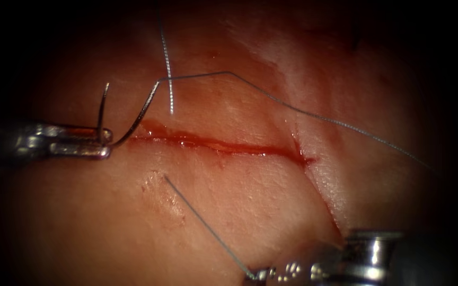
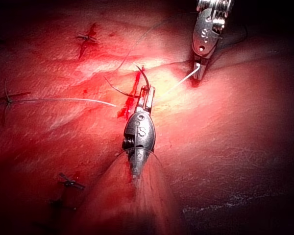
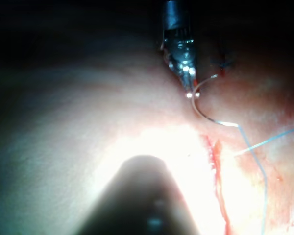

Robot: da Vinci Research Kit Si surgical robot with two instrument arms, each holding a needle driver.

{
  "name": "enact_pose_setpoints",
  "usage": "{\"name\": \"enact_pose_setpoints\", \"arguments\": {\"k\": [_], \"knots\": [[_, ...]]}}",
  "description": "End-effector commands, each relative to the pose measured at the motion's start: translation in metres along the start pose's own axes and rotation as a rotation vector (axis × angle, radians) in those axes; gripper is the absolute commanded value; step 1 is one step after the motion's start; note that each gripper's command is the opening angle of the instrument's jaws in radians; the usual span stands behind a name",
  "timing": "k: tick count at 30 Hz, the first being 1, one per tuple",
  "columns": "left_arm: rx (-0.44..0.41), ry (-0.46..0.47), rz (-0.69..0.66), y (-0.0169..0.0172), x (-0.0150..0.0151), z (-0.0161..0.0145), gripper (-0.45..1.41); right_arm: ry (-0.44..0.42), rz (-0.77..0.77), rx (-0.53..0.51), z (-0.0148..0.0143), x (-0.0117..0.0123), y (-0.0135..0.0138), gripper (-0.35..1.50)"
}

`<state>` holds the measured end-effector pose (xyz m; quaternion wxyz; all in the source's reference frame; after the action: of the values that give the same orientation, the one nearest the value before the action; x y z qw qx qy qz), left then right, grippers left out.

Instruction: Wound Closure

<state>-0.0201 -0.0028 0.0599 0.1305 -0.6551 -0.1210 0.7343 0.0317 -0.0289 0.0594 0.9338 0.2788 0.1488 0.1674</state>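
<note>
Endoscope view: 2 tools, 1 needle, 1 cut, several runs of thread. Left tool (image 1: pixel 88 143) comes in from the left, jaws clamped on the curved needle (image 1: pixel 133 124) near the middle of its curve, just at the cut's left end. Needle is clear of the tissue (image 1: pixel 250 212): tip points up on the left, the other end rises right to where the thread (image 1: pixel 292 107) joins. From there thread runs far and right across the tissue, well past the cut (image 1: pixel 223 145), which lies left-right w/ red fluid (image 1: pixel 186 139) along it. A 2nd, pale strand (image 1: pixel 168 74) hangs down from the far side, crossing the first. Right tool (image 1: pixel 263 274) sits at the near edge, jaws together on a 3rd strand (image 1: pixel 202 222) that slants up-left into the tissue on the near side of the cut. Left wrist view: left tool (image 2: pixel 147 98) w/ an "S" on its body, jaws shut on the needle (image 2: pixel 143 74) beside the cut (image 2: pixel 130 100); right tool (image 2: pixel 200 71), also marked "S", pinches a pale strand (image 2: pixel 179 85). At least 3 stitch knots (image 2: pixel 88 38) on nearby tissue. Right wrist view: left tool (image 3: pixel 188 83) gripping the needle (image 3: pixel 201 105); thread (image 3: pixel 257 161) trails off it, cut (image 3: pixel 218 169) alongside.
</note>
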Motion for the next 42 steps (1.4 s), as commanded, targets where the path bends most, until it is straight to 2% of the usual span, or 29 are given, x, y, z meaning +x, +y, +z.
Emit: {"name": "enact_pose_setpoints", "arguments": {"k": [1, 6, 7, 8, 9, 13, 14, 16, 17, 19, 20, 21, 22, 24, 26, 29, 30, 35, 36, 37, 38, 40, 41, 42], "knots": [[-0.001, 0.001, 0.000, 0.0000, -0.0006, 0.0006, -0.45, -0.010, 0.003, 0.007, 0.0004, -0.0006, -0.0004, -0.35], [-0.002, 0.002, 0.000, 0.0000, -0.0007, 0.0006, -0.45, -0.050, -0.005, 0.022, -0.0001, -0.0024, -0.0006, -0.35], [-0.002, 0.002, 0.000, 0.0000, -0.0007, 0.0006, -0.45, -0.050, -0.012, 0.025, -0.0002, -0.0026, -0.0006, -0.16], [-0.002, 0.002, 0.000, 0.0001, -0.0007, 0.0006, -0.45, -0.036, -0.078, 0.021, -0.0004, -0.0027, -0.0005, 0.84], [-0.002, 0.002, 0.000, 0.0001, -0.0007, 0.0005, -0.45, -0.019, -0.102, 0.009, -0.0009, -0.0028, -0.0003, 1.09], [-0.003, -0.001, 0.000, 0.0001, -0.0007, 0.0005, -0.45, 0.074, -0.085, 0.038, -0.0043, -0.0020, 0.0006, 1.18], [-0.003, -0.001, 0.000, 0.0001, -0.0007, 0.0005, -0.45, 0.138, -0.062, 0.026, -0.0064, -0.0007, 0.0014, 1.20], [-0.003, -0.001, 0.000, 0.0000, -0.0007, 0.0006, -0.45, 0.192, -0.039, 0.002, -0.0078, 0.0008, 0.0023, 1.20], [-0.003, -0.001, 0.000, 0.0000, -0.0007, 0.0006, -0.45, 0.257, 0.001, -0.039, -0.0090, 0.0030, 0.0034, 1.20], [-0.003, -0.001, 0.000, 0.0000, -0.0007, 0.0006, -0.45, 0.305, 0.036, -0.077, -0.0092, 0.0050, 0.0043, 1.21], [-0.003, -0.001, 0.000, 0.0000, -0.0007, 0.0006, -0.45, 0.305, 0.036, -0.077, -0.0092, 0.0050, 0.0043, 1.21], [-0.003, -0.001, 0.001, 0.0000, -0.0007, 0.0006, -0.45, 0.312, 0.063, -0.097, -0.0088, 0.0072, 0.0052, 1.23], [-0.003, -0.001, 0.001, 0.0000, -0.0007, 0.0006, -0.45, 0.312, 0.063, -0.097, -0.0088, 0.0072, 0.0052, 1.23], [-0.005, -0.007, 0.009, 0.0001, -0.0010, 0.0006, -0.45, 0.313, 0.088, -0.097, -0.0060, 0.0109, 0.0063, 1.23], [-0.010, -0.009, 0.009, 0.0001, -0.0010, 0.0005, -0.45, 0.304, 0.084, -0.067, -0.0029, 0.0128, 0.0067, 1.21], [-0.007, -0.009, 0.009, 0.0000, -0.0010, 0.0004, -0.45, 0.271, 0.075, -0.066, 0.0005, 0.0134, 0.0071, 1.21], [-0.007, -0.009, 0.009, 0.0000, -0.0010, 0.0004, -0.45, 0.255, 0.065, -0.066, 0.0026, 0.0131, 0.0074, 1.20], [-0.007, -0.010, 0.009, 0.0001, -0.0010, 0.0005, -0.45, 0.222, 0.056, -0.100, 0.0061, 0.0122, 0.0083, 1.06], [-0.007, -0.010, 0.009, 0.0001, -0.0010, 0.0005, -0.45, 0.213, 0.055, -0.105, 0.0067, 0.0121, 0.0085, 0.96], [-0.007, -0.009, 0.008, 0.0001, -0.0010, 0.0005, -0.45, 0.213, 0.054, -0.110, 0.0074, 0.0121, 0.0088, 0.69], [-0.007, -0.009, 0.008, 0.0001, -0.0009, 0.0005, -0.45, 0.186, 0.053, -0.113, 0.0077, 0.0119, 0.0089, 0.09], [-0.008, -0.009, 0.007, 0.0001, -0.0008, 0.0004, -0.45, 0.163, 0.054, -0.114, 0.0076, 0.0118, 0.0089, -0.25], [-0.008, -0.009, 0.007, 0.0001, -0.0008, 0.0004, -0.45, 0.163, 0.054, -0.112, 0.0074, 0.0117, 0.0089, -0.35], [-0.008, -0.009, 0.007, 0.0001, -0.0008, 0.0004, -0.45, 0.163, 0.054, -0.115, 0.0074, 0.0116, 0.0089, -0.35]]}}
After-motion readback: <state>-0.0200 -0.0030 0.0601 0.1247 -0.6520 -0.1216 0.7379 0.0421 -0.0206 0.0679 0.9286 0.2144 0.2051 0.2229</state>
